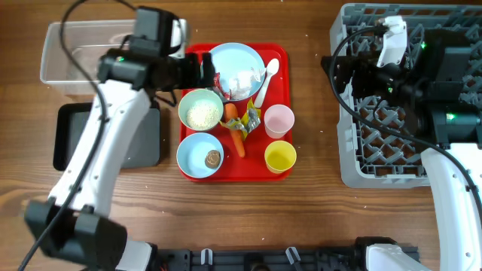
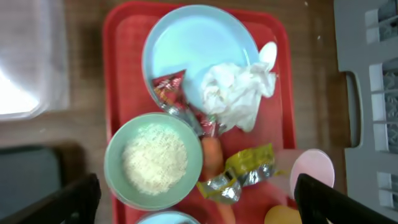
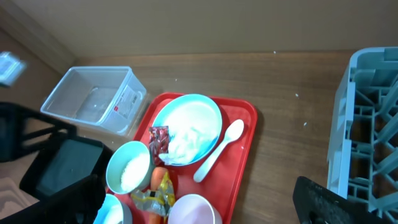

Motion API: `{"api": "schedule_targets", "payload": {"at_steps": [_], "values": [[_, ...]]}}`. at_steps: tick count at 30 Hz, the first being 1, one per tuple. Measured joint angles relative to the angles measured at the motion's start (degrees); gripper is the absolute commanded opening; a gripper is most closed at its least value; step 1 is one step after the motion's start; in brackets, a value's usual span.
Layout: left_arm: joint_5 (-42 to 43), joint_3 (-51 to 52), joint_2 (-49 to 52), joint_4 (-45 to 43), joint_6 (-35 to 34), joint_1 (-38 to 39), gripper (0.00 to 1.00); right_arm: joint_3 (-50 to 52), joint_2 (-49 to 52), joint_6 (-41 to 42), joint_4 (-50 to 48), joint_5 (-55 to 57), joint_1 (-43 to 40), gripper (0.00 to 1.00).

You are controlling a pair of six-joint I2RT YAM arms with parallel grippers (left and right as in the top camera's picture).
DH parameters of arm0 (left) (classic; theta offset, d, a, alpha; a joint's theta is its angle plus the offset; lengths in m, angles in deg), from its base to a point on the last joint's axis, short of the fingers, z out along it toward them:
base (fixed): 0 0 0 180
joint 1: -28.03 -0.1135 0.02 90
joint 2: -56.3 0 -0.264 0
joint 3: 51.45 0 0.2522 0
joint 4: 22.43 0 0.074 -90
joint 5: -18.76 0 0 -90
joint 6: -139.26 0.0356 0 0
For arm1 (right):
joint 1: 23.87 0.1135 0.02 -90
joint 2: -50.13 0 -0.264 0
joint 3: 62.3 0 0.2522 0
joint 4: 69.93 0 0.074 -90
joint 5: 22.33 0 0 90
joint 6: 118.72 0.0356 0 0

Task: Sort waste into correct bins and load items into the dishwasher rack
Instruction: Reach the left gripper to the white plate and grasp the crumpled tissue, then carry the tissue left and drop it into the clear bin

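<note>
2 bowls (image 1: 200,110) (image 1: 197,153), 2 cups (image 1: 279,120) (image 1: 280,156), 1 plate (image 1: 226,59), 1 spoon (image 1: 266,80)

Red tray (image 1: 283,75), pale-blue plate (image 1: 233,59), pink cup (image 1: 279,119).

Plate (image 1: 237,56) with tissue (image 1: 242,81), bowls (image 1: 200,113), cups (image 1: 279,120), carrot (image 1: 236,139) clustered mid-table; clear tub (image 1: 60,53) far-left corner, black tray (image 1: 68,143) left edge; rack (image 1: 354,158) right edge.

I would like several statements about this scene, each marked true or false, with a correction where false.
1. The crumpled white tissue lies on the large pale-blue round plate. True.
2. The white rice grains lie on that plate. False: they fill a pale-green round bowl.
3. The yellow plastic cup stands in the grey plastic dishwasher rack. False: it stands on the flat red tray, outside the rack.
4. The white spoon lies on the red tray beside the plate. True.
</note>
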Motion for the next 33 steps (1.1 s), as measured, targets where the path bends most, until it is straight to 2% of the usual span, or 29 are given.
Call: {"api": "schedule_targets", "payload": {"at_steps": [7, 9, 10, 11, 14, 15, 16, 19, 21, 22, 24, 28, 33], "values": [[-2.1, -0.2, 17.2, -15.8, 1.9, 10.4, 0.86, -0.1, 0.0, 0.0, 2.2, 2.6, 0.0, 1.0], [-3.9, -0.3, 20.2, -16.9, 2.3, 11.0, 0.68, -0.1, 0.0, 0.0, 2.4, 3.0, 0.0, 1.0], [-4.2, -0.4, 21.2, -17.4, 2.1, 11.0, 0.54, -0.1, 0.0, 0.0, 2.5, 3.0, 0.0, 1.0], [-4.5, -0.4, 23.1, -18.1, 2.6, 11.0, 0.48, -0.1, 0.0, 0.0, 2.6, 3.1, 0.0, 1.0], [-4.7, -0.4, 28.6, -18.9, 2.6, 11.0, 0.48, -0.1, 0.0, 0.0, 2.6, 3.8, 0.0, 1.0], [-4.7, -0.4, 29.4, -19.3, 2.6, 11.0, 0.45, -0.1, 0.0, 0.0, 2.6, 4.0, 0.0, 1.0], [-4.7, -0.4, 29.6, -19.4, 2.6, 11.1, 0.37, -0.1, 0.0, 0.0, 2.6, 4.1, 0.0, 1.0], [-4.7, -0.4, 29.6, -19.9, 2.8, 11.1, 0.25, -0.1, 0.0, 0.0, 2.6, 4.5, 0.0, 1.0], [-4.7, -0.4, 29.6, -21.1, 2.7, 11.1, 0.2, -0.1, 0.0, 0.0, 2.6, 4.5, 0.0, 1.0], [-4.7, -0.4, 29.6, -21.6, 2.8, 11.2, 0.12, -0.1, 0.0, 0.0, 2.6, 4.7, 0.0, 1.0], [-4.7, -0.4, 29.5, -22.1, 2.6, 11.2, 0.04, -0.1, 0.0, 0.0, 2.6, 4.7, 0.0, 1.0], [-4.7, -0.4, 27.7, -22.4, 2.7, 11.2, 0.04, -0.1, 0.0, 0.0, 2.6, 4.7, 0.0, 1.0], [-4.7, -0.4, 17.7, -22.4, 2.6, 11.1, 0.04, -0.1, 0.0, 0.0, 2.6, 4.7, 0.0, 0.99]]}}
